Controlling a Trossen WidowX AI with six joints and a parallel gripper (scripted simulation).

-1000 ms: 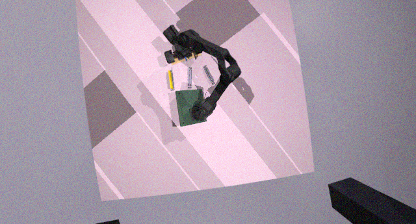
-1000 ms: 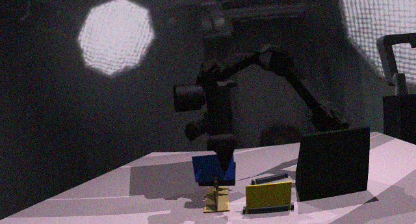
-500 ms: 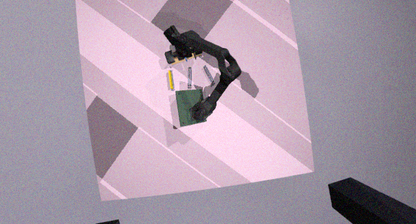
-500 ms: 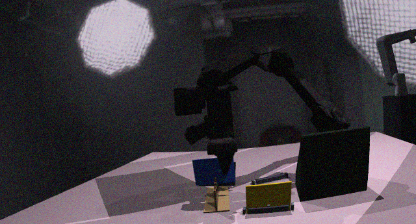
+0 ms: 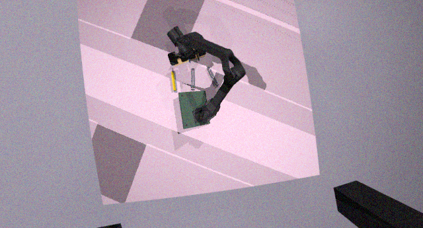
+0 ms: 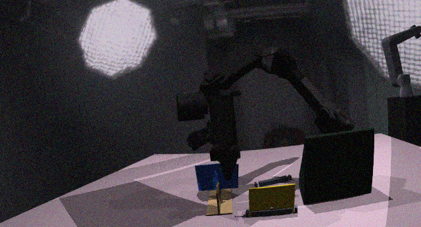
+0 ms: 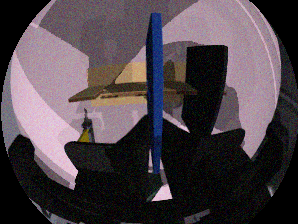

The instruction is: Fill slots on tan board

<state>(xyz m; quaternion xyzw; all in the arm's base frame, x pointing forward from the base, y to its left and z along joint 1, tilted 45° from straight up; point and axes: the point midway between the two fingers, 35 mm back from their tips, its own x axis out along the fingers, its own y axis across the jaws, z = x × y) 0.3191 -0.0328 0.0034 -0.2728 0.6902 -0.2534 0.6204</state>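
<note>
The end effector point(image 5: 190, 60) point(image 6: 228, 178) point(image 7: 150, 119) grips the blue board point(image 6: 205, 177) point(image 7: 156, 75) upright and crosswise over the tan board point(image 6: 218, 201) point(image 7: 135, 90); the coming push goes straight down

Octagon point(image 6: 118, 37): glowing white, upper left
Mesh point(image 6: 378, 16): bright, upper right
Pedestal point(image 6: 404, 118): dark, far right
Bar point(image 5: 377, 201): black, lower right
</note>
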